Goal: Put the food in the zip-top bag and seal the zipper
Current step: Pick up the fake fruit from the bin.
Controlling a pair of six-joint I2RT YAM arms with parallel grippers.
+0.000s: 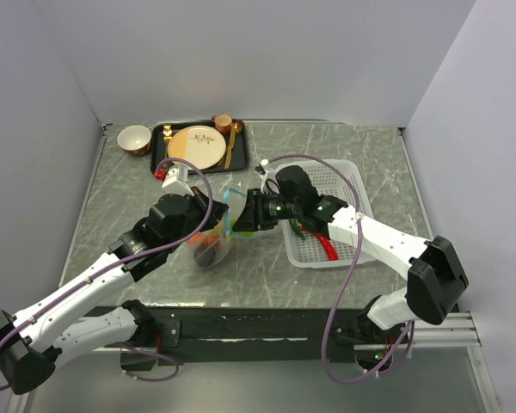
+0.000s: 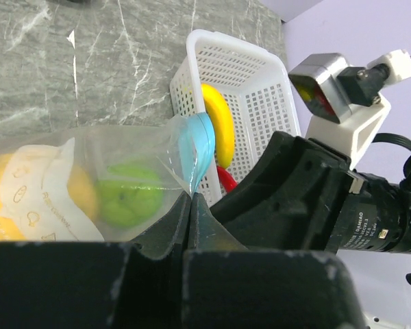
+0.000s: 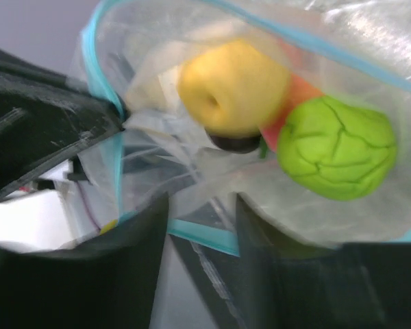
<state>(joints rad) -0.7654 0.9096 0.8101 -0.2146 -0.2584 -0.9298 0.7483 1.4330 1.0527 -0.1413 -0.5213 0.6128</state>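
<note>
The zip-top bag hangs between both arms at the table's middle, its teal zipper uppermost. My left gripper is shut on the zipper at one end of the mouth. Inside the bag lie a yellow fruit, a lime-green ball, something orange and a dark fruit. My right gripper is open, its jaws partly apart, with the zipper crossing the gap between the fingers. A yellow banana and red chilli lie in the basket.
The white perforated basket stands right of the bag, under my right arm. At the back a black tray carries a beige-and-orange plate, a small cup and a spoon. A white bowl sits to its left.
</note>
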